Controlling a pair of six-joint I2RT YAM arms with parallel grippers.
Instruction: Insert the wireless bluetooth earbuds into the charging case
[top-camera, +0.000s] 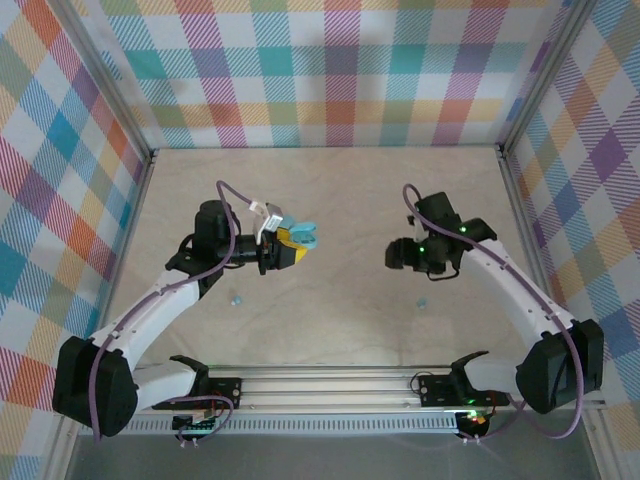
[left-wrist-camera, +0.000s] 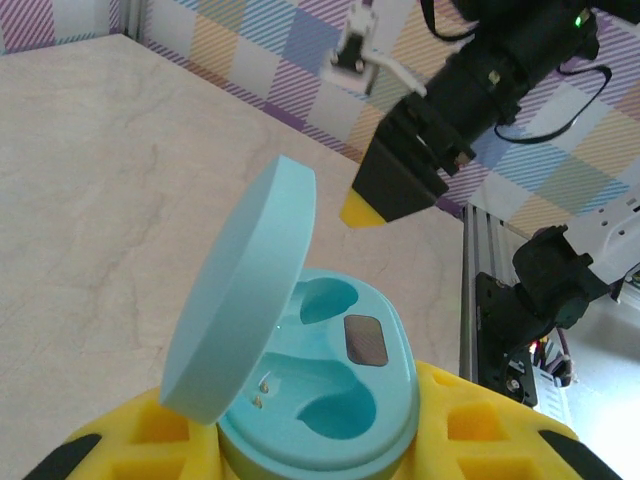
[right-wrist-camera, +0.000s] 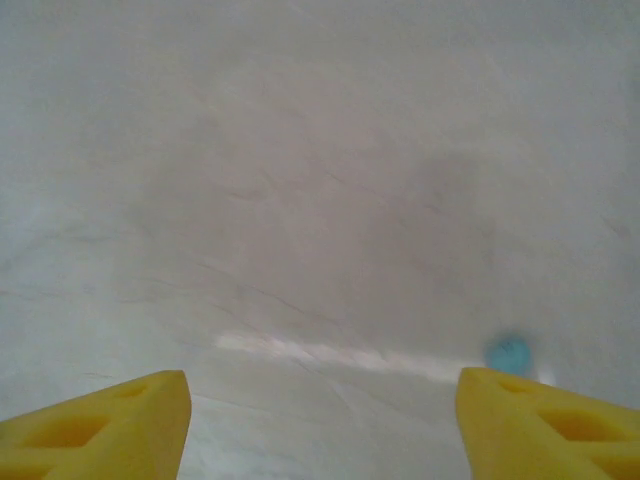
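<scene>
Clamps the charging case (left-wrist-camera: 340, 400) in the left gripper (top-camera: 292, 247), yellow fingers (left-wrist-camera: 130, 445) tight on its base, up off the table (top-camera: 330, 190) near the middle. Shows the lid (left-wrist-camera: 240, 300) swung up and both sockets empty. Over to the right gripper (right-wrist-camera: 320, 420): hangs above the table, spread wide, gripping nothing. Spots one earbud (right-wrist-camera: 508, 353), blurred, lying on the table just beyond the right-hand fingertip. From above, picks out a second earbud (top-camera: 236, 298) on the table beside the left arm, well apart from the first.
</scene>
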